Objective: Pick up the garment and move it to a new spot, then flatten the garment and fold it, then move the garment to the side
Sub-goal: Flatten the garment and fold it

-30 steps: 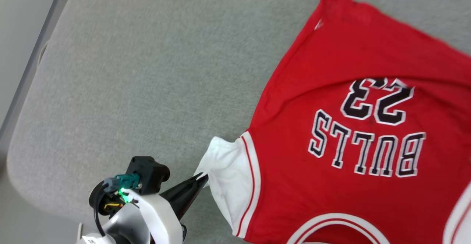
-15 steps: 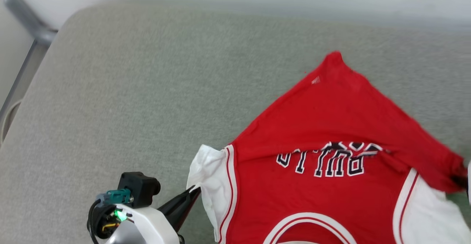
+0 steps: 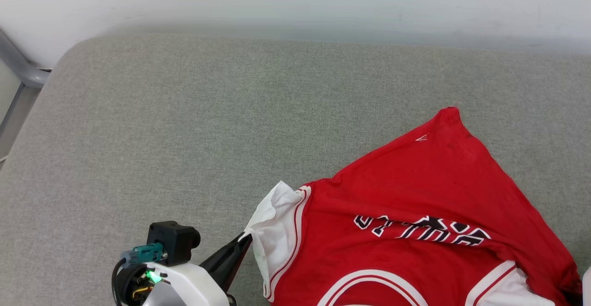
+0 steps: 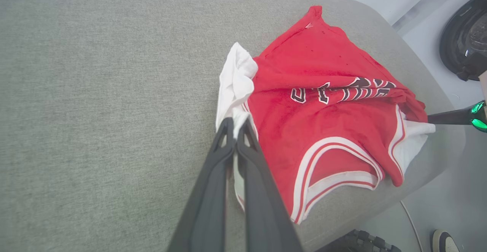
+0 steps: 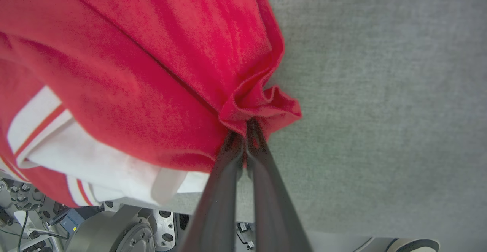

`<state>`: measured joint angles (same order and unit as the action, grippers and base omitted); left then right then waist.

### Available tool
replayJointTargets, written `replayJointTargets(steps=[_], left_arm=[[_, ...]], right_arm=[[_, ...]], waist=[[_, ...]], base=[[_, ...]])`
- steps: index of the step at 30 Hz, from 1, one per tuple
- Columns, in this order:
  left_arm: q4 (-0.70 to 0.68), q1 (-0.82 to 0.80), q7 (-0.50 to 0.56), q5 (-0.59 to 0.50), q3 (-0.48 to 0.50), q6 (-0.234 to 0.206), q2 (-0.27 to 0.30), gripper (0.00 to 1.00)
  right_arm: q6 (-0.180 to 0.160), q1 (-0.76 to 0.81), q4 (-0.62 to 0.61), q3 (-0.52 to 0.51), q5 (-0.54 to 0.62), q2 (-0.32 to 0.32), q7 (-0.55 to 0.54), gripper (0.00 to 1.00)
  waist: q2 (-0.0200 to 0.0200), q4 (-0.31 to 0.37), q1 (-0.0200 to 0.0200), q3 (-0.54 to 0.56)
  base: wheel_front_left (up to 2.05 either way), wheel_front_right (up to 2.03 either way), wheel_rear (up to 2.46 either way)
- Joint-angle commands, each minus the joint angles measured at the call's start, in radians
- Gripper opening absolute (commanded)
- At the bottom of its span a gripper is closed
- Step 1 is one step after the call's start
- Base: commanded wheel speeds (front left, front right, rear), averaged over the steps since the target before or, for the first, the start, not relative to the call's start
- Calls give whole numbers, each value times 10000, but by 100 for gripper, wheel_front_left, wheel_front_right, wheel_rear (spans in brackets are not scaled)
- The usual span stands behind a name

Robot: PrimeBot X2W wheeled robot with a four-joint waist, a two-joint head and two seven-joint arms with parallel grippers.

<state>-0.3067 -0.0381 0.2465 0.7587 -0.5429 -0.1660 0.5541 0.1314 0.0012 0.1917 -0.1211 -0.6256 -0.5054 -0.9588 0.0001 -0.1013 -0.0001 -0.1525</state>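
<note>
At 7 o'clock in the head view, the left claw (image 3: 247, 237) is clenched on the edge of the white sleeve (image 3: 273, 220). The left wrist view shows its two dark fingers pressed together with white cloth pinched between the tips.

From there the garment (image 3: 415, 181) spreads toward 3 o'clock across the grey padded worktop (image 3: 184, 135). It sits in the near right part, and the ground from 9 to 12 o'clock is bare. One hem corner (image 3: 450, 112) points to 12 o'clock and rests on the padding. A crosswise fold swallows half of the black-white lettering (image 3: 420, 228). The striped collar (image 3: 369, 282) lies at 6 o'clock, close to the worktop's near edge.

At the garment's 4 o'clock end, the right claw (image 5: 246, 127) is clenched too. It grasps a bunched fold of red cloth just beside the other white sleeve (image 5: 114, 168).

As I judge it, the pick-up is made: both claws have the garment in hand, one at each side. The far hem trails on the padding, which suits the move to a new spot. Whether that spot is reached I cannot tell. The cloth is rumpled and doubled over itself, so flattening is not yet done. Folding and the last move to the side are both left.
</note>
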Motion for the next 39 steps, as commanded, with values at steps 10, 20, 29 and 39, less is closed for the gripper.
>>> replayJointTargets(steps=[10,20,29,39], left_arm=[[73,-76,1,22,-175,33,-153,0],[-177,-260,-132,-97,-393,154,-330,0],[-433,-1031,-122,-514,-668,432,-526,0],[-382,-1641,-326,-702,-903,676,-954,0]], right_arm=[[-13,227,-523,-131,38,0,-275,100],[-13,-965,-2388,-107,-123,-316,-1540,100],[-13,-4070,-2229,607,826,-1,-2773,100],[-13,-5765,-448,961,1900,-310,-2616,100]], waist=[[-1,-72,1,329],[-1,-462,1,-17],[-1,-1384,1,-1320],[-1,-2380,1,-2279]], base=[[0,0,0],[0,0,0],[0,0,0],[0,0,0]])
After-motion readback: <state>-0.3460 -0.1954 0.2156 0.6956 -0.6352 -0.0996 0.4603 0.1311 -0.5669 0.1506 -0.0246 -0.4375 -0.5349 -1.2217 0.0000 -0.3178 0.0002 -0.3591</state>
